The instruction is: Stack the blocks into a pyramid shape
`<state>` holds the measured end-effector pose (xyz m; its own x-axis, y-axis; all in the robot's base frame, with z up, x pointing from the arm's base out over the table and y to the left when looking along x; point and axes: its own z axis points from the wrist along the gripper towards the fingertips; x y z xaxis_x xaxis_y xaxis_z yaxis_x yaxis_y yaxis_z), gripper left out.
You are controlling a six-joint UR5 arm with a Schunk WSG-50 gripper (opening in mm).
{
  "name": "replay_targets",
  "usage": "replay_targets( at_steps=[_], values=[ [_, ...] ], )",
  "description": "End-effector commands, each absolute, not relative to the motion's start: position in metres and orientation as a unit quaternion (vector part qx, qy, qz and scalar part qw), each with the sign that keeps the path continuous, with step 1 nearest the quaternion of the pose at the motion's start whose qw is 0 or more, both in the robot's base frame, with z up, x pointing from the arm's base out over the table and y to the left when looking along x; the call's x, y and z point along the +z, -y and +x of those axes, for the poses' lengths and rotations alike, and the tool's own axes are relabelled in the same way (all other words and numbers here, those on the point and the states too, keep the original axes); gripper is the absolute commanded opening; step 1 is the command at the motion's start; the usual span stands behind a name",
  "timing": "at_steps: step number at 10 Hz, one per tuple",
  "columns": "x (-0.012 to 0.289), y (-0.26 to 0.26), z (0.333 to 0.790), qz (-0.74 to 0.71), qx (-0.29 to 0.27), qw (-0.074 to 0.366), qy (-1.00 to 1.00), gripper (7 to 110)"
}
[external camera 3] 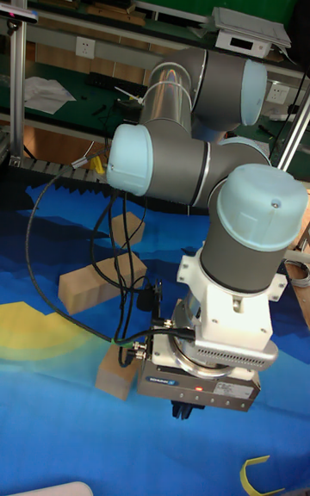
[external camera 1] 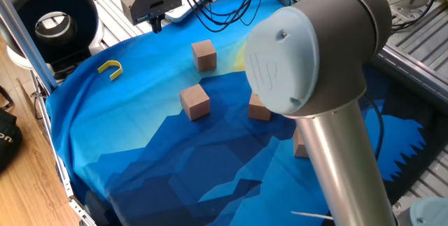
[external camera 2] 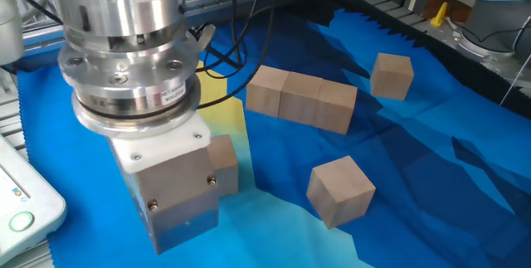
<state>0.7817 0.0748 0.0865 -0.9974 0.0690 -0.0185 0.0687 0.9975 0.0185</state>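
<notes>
Gripper: we see the gripper [external camera 1: 156, 24] at the far edge of the blue cloth [external camera 1: 140, 142] in one fixed view, its dark fingertips pointing down. We cannot tell how wide the jaws stand, and we see nothing between them.
Row of blocks: three wooden cubes [external camera 2: 301, 98] sit side by side, touching, in the other fixed view.
Loose blocks: one cube [external camera 2: 392, 76] lies apart beyond the row's right end, another [external camera 2: 340, 190] nearer the camera, both resting on the cloth.
Block by the gripper: a further cube [external camera 2: 222, 163] shows partly behind the gripper body in the other fixed view; the tall fixed view shows it [external camera 3: 116, 370] on the cloth just left of the tool.
Yellow piece: a small U-shaped part [external camera 1: 110, 68] lies on the cloth's left side, well apart from the cubes.
Stack: we see every visible block on the cloth, none on another.
</notes>
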Motion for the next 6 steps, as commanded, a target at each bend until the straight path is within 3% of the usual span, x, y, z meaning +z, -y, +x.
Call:
replay_targets(
  at_steps=[1,3,6],
  values=[
    [0.097,-0.088,0.743,0.044,0.026,0.001,-0.999,7],
    [0.103,-0.094,0.681,0.043,0.045,-0.033,-0.998,7],
    [0.092,-0.096,0.642,0.048,0.056,-0.027,-0.997,7]
  ],
)
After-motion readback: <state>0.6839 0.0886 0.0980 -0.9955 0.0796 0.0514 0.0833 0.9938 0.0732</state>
